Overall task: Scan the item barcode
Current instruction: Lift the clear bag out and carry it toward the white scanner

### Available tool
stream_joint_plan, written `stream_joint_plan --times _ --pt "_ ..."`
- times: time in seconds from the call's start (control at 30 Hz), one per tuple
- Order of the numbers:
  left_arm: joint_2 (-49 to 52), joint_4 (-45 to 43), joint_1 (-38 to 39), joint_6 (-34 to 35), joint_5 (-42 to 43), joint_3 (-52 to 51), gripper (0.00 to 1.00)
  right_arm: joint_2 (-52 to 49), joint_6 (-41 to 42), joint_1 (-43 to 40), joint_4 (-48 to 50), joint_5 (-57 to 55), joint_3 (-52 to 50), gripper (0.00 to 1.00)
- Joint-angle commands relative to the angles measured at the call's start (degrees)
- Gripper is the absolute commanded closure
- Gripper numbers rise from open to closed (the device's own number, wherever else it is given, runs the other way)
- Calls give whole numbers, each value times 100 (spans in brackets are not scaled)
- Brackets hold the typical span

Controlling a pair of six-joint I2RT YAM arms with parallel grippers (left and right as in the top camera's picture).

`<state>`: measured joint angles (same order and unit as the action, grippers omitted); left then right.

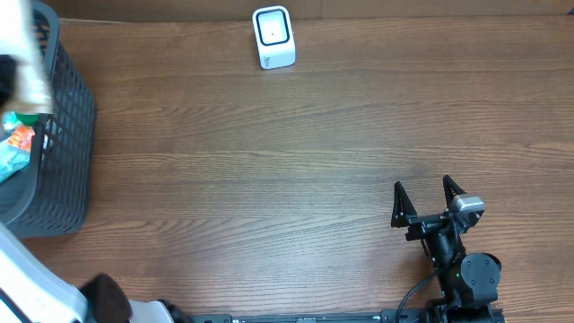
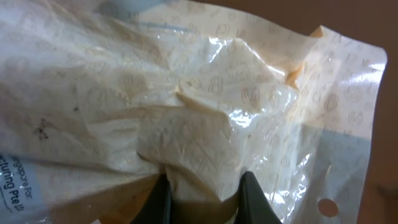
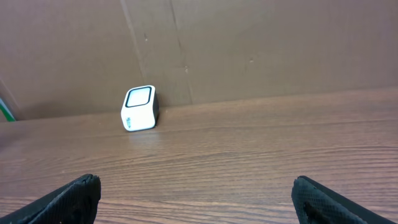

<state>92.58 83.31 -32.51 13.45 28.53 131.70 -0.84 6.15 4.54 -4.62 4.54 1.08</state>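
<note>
Brown wood-grain table (image 1: 269, 179) spans the work area, with a plain brown board behind it.

Item under task: a crinkled, pale cream plastic pouch (image 2: 205, 106) with a punched hole at one corner and partial dark print at one edge. It fills the left wrist view. The left gripper (image 2: 205, 190) pinches its lower edge, dark fingers (image 2: 163, 199) pressed together on the film.

The overhead view shows the pouch only as a pale blur at the table's left edge, above a black mesh basket (image 1: 67, 135) containing orange and green packets (image 1: 16, 148).

A white barcode scanner (image 1: 273, 38) stands at the far edge, centre, well apart from the basket.

The right gripper (image 1: 429, 199) sits at front right, jaws spread wide, holding nothing, facing the scanner.
</note>
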Motion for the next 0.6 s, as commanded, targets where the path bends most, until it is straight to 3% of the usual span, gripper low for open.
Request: stream_joint_plan --times 0.0,0.13,0.27,0.4,0.57 --pt "-46 389 933 -704 114 52 96 68 -24 -15 22 24 -63 0" --pt "35 868 2284 -968 -514 -186 96 68 -24 -15 22 24 -63 0" --pt "157 717 3560 -1029 -754 -916 96 68 -24 -15 22 24 -63 0" --pt "369 85 4522 -975 -765 -1834 96 68 -24 -15 22 24 -63 0" --pt "726 -1130 5348 -389 -535 -3058 96 68 -24 -15 22 24 -63 0"
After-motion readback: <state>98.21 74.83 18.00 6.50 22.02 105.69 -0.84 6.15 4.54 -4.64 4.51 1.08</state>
